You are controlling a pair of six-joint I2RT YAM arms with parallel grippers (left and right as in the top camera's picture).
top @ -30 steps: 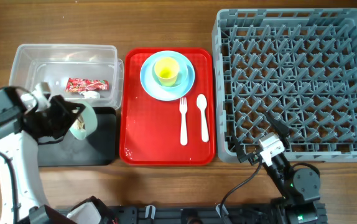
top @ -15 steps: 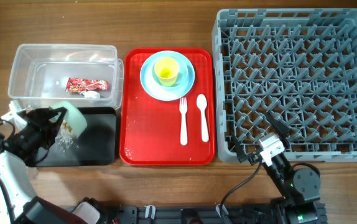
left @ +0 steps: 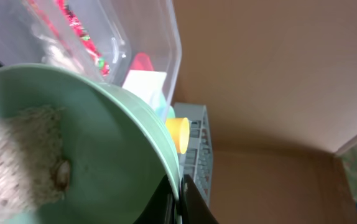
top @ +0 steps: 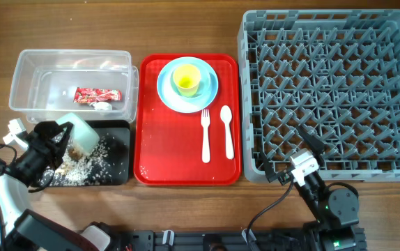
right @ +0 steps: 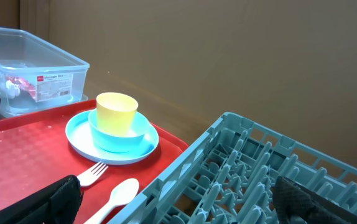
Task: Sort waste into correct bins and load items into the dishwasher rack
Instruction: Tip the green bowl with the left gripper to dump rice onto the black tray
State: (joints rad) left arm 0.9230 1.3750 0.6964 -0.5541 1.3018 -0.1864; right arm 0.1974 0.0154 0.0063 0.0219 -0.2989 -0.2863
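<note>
Overhead view: the left hand (top: 62, 138) is clenched on the rim of the mint green bowl (top: 83, 131), which is tipped over the black tray (top: 120, 132), where rice-like food scraps (top: 85, 164) lie scattered. The red wrapper (top: 97, 95) and white tissue (top: 103, 107) lie inside the clear tub (top: 71, 54). The right hand (top: 290, 157) sits released at the near edge of the dishwasher rack (top: 332, 90); the blue plate (top: 168, 94) carrying the yellow cup (top: 187, 79), the fork (top: 205, 132) and the spoon (top: 226, 129) are on the red tray (top: 172, 153).

Tipped bowl (top: 83, 130) has dumped rice (top: 87, 160) onto black tray (top: 120, 137).
</note>
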